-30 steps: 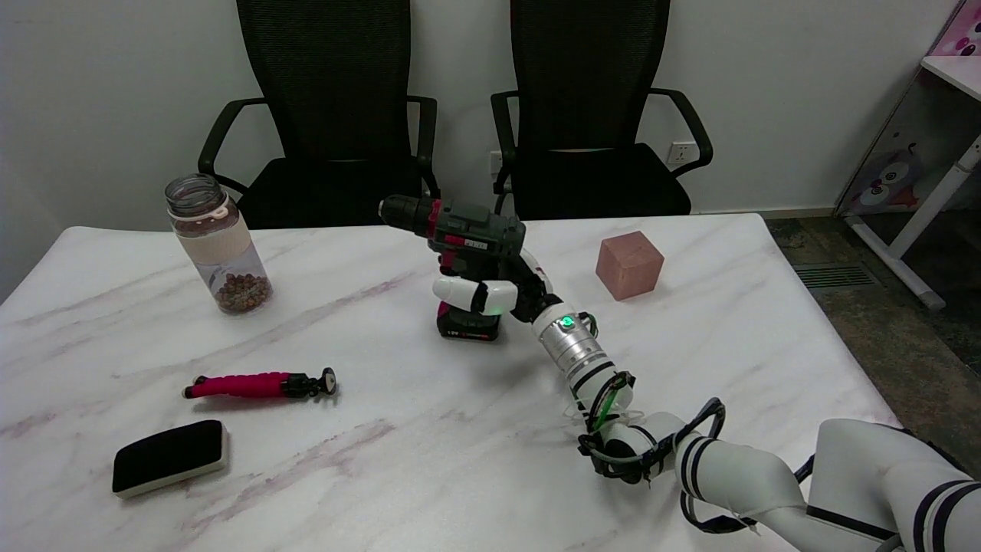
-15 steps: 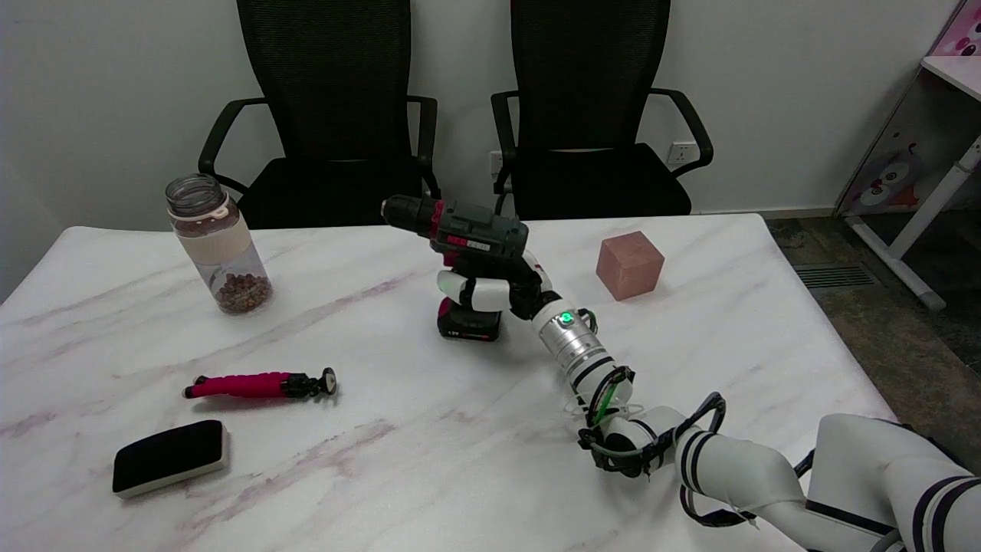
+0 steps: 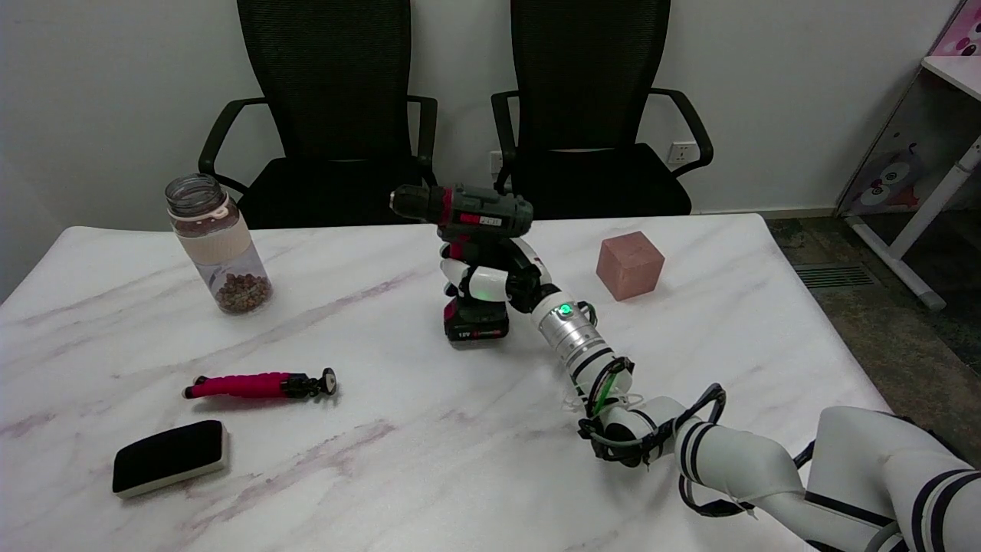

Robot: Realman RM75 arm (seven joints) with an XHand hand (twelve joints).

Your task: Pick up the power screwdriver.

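The power screwdriver [image 3: 469, 217] is dark grey and red, upright in the middle of the table, its chuck pointing left and its battery base [image 3: 476, 321] low over the marble top. My right hand [image 3: 494, 277] wraps its white fingers around the screwdriver's grip from the right side. The base looks just off the table, with a thin shadow under it. The arm reaches in from the lower right.
A glass jar [image 3: 217, 243] with brown pellets stands at the left. A pink-handled small tripod [image 3: 257, 384] and a black eraser [image 3: 169, 457] lie near the front left. A pinkish cube [image 3: 629, 264] sits to the right of the hand. Two black chairs [image 3: 590, 115] stand behind the table.
The hand has closed tighter on the grip, shifting the screwdriver slightly right and straightening it from its tilt.
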